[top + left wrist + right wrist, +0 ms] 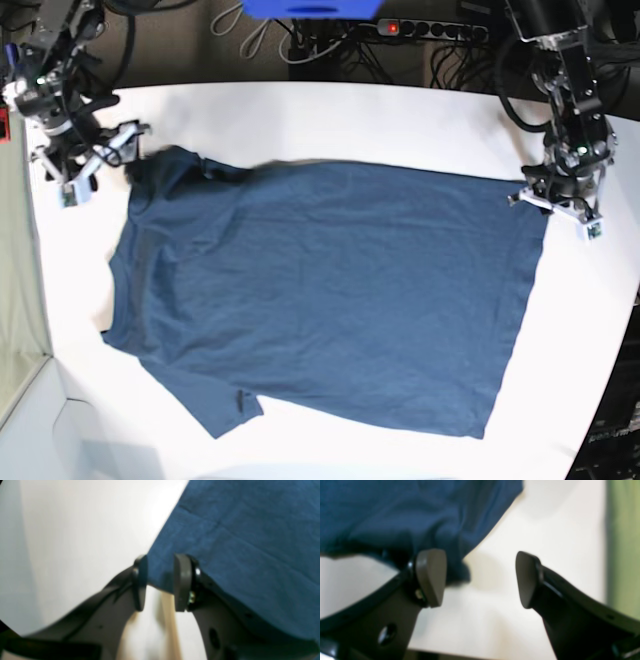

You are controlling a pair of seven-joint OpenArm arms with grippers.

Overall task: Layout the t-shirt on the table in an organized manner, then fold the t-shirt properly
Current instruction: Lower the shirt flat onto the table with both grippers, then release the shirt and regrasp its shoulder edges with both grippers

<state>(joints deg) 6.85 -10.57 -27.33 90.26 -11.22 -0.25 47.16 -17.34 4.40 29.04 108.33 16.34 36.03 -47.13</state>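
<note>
T-shirt [330, 290] spread flat on table [330, 115], no legible writing. Right gripper [480, 580] gaping, empty; left gripper [160, 582] parted slightly around hem corner.

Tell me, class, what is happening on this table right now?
A two-armed robot is laying a navy t-shirt out on a white table. The shirt lies mostly flat, not yet folded. The right gripper is open beside a sleeve; the left gripper, partly open, straddles the hem corner.

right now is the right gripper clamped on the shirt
No: in the right wrist view the right gripper stands wide open, the t-shirt beside one finger.
</note>
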